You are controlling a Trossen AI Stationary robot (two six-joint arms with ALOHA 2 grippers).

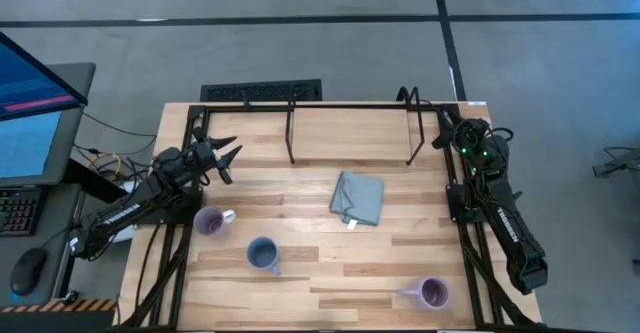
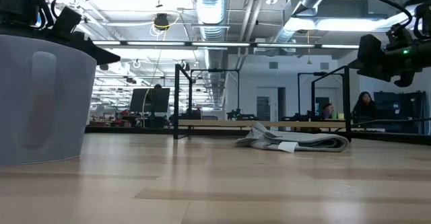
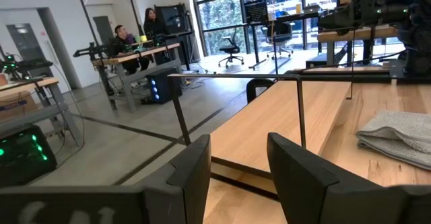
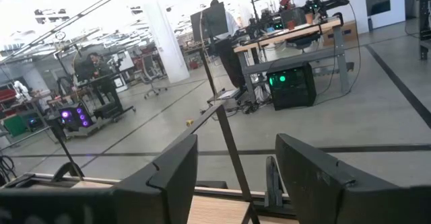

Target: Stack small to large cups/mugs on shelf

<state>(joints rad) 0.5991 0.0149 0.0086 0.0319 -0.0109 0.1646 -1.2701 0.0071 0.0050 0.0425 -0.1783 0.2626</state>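
Low view: blue-grey mug [image 2: 42,96] cut off at frame edge
Left end effector [image 1: 228,156]: released, empty
Right end effector [image 4: 236,177]: released, empty
Shelf [image 1: 350,108]: bare

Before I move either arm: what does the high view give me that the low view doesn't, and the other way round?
Only the high view shows all three mugs apart on the table: the lavender mug, the blue-grey mug and the purple mug. It also shows the left hand and the right hand, both open and empty. Only the low view shows people at desks in the room behind, and one mug looming close. Both show the shelf empty and the folded grey cloth in front of it.
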